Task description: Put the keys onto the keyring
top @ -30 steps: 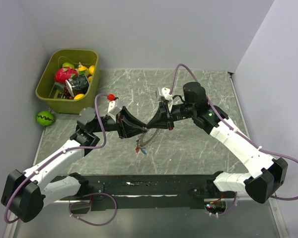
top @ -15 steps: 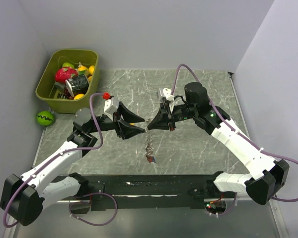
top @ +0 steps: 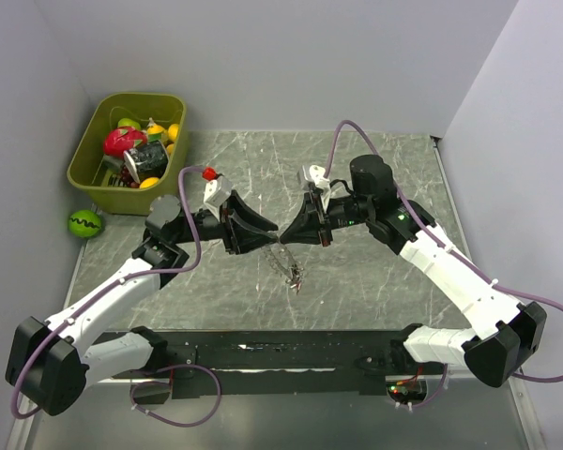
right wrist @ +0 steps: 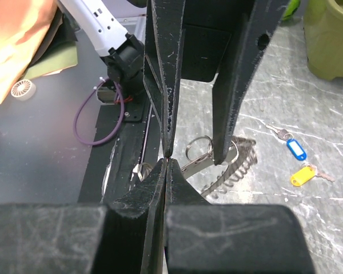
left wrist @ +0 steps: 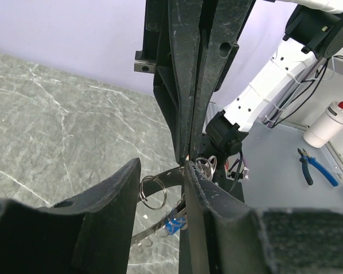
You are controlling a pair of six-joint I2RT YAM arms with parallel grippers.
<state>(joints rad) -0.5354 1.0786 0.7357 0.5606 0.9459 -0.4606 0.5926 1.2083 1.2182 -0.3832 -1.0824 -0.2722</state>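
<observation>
A grey marbled desk (top: 375, 159) is sitting between plain lilac walls (top: 263, 56), with a green bin (top: 87, 169) of toys standing at its far left corner and a green ball (top: 84, 223) lying by the left edge. Near the middle, the left claw (top: 270, 234) is gaping, released, its tips meeting the right claw (top: 286, 234), which is clenched tight. It is pinching the keyring. The keyring (right wrist: 235, 165) is hanging just beneath them, partly hidden behind the claws, with the keys (right wrist: 297, 149), tagged blue and yellow, resting on the desk below.
</observation>
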